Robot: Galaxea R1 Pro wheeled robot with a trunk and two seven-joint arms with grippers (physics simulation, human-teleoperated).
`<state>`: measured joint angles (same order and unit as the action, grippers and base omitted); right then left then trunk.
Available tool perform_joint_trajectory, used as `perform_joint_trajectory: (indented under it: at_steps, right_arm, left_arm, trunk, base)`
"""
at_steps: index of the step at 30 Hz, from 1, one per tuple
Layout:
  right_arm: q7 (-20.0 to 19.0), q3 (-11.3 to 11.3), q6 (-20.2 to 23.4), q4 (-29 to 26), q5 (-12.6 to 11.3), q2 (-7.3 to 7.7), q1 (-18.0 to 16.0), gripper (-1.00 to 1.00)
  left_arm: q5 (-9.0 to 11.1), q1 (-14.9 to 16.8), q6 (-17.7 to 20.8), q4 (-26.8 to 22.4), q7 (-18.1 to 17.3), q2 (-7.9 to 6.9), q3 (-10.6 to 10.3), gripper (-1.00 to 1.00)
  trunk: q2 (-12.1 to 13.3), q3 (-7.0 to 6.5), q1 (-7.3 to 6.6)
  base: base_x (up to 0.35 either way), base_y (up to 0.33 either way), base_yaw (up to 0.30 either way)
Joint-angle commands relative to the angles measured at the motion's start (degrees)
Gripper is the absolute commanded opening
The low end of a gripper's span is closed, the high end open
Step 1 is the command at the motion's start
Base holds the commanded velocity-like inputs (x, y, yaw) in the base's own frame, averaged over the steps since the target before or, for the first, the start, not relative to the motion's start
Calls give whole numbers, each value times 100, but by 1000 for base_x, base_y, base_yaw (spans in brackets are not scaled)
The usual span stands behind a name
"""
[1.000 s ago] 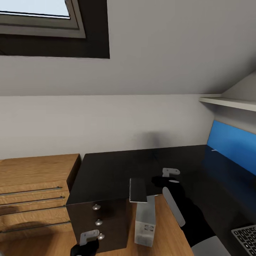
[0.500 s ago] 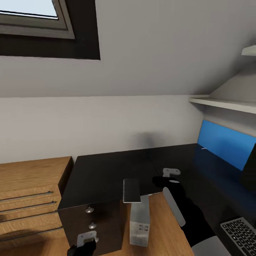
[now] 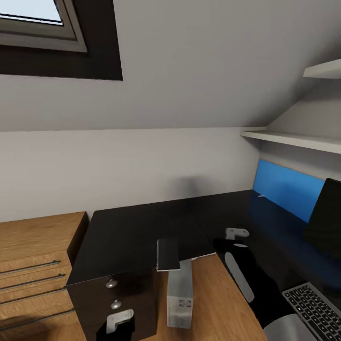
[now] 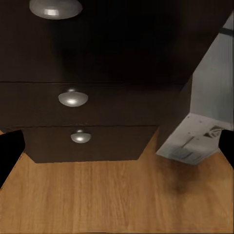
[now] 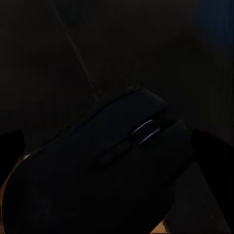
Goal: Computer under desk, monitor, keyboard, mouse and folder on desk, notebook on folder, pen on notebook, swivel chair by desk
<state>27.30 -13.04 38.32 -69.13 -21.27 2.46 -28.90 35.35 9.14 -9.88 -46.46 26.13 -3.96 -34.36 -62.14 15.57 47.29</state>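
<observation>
Two arms are showing low in my head view. I am holding the left gripper (image 3: 115, 327) spread wide, low before the desk (image 3: 137, 227) drawers, with the computer (image 3: 180, 298) standing beside them. I am reaching the right gripper (image 3: 235, 238) over the black top, closed around the mouse (image 5: 112, 165). Further right, the keyboard (image 3: 315, 308) is lying at the desk's near edge.

A glossy black bench (image 3: 137, 232) is seen below a sloped wall. A grey notebook (image 3: 167, 254) lies at its front edge, above the white computer (image 3: 180, 299) standing on the wood floor. A blue panel (image 3: 283, 188), the monitor (image 3: 327, 220) and a keyboard (image 3: 315, 310) are seen at the right.
</observation>
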Motion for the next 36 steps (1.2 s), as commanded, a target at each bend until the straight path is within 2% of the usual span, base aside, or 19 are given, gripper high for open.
perform_joint_trajectory:
  at_steps: [1,3,4,5,6,8,9,10,12,15,20,25,31,36]
  right_arm:
    - [-15,-17,-73,132,-61,87,-9,-100]
    - [-164,-17,-174,310,-61,199,-17,-100]
    - [-389,-16,-263,499,-57,292,-31,-100]
    - [-740,-15,-456,964,-54,450,-96,-100]
    - [-883,-14,-612,1333,-54,557,-241,-100]
    - [-1097,-14,-924,2071,-53,699,-592,-100]
    - [-1270,-14,-1196,2694,-53,795,-865,-100]
    - [-1678,-19,-1821,4082,-47,909,-1524,-100]
    - [-1783,-21,-2004,4584,12,997,-1758,-100]
    - [-1835,-19,-2110,4872,75,1150,-1889,-100]
    - [-1852,-15,-2122,5007,103,1276,-1947,-100]
    - [-1836,-18,-1872,5199,105,1308,-2063,-100]
    - [-1835,-22,-1440,5477,103,1603,-2210,-100]
    - [-1850,-38,-1371,5523,112,1704,-2223,-100]
  left_arm:
    - [65,-16,-42,-130,41,-97,-92,100]
    - [74,-38,-41,-309,41,-212,-165,100]
    - [85,-74,-41,-478,42,-319,-242,100]
    - [92,-161,-39,-657,46,-417,-354,100]
    - [96,-185,-38,-703,48,-440,-416,100]
    - [98,-200,-39,-731,50,-455,-476,100]
    - [101,-205,-40,-740,50,-460,-497,100]
    - [103,-209,-40,-748,50,-464,-514,100]
    - [103,-210,-40,-749,51,-464,-519,100]
    - [104,-210,-40,-750,51,-465,-536,100]
    - [108,-211,-40,-748,51,-465,-544,100]
    - [112,-211,-40,-741,51,-465,-545,100]
    - [104,-211,-40,-741,51,-465,-545,100]
    - [104,-211,-40,-741,52,-465,-545,100]
  trunk:
    - [-6,7,0]
    - [-6,7,0]
    - [-6,7,0]
    - [-6,7,0]
    - [-6,7,0]
    - [-6,7,0]
    - [-6,7,0]
    - [-6,7,0]
    - [-6,7,0]
    - [-6,7,0]
    - [-6,7,0]
    - [-6,7,0]
    - [-6,7,0]
    - [-6,7,0]
  base:
    - [0,0,-2]
    - [0,0,-1]
    - [0,0,0]
    - [0,0,0]
    - [0,0,0]
    - [0,0,0]
    - [0,0,0]
    - [0,0,0]
    - [0,0,0]
    - [0,0,0]
    - [0,0,0]
    - [0,0,0]
    - [0,0,0]
    - [0,0,0]
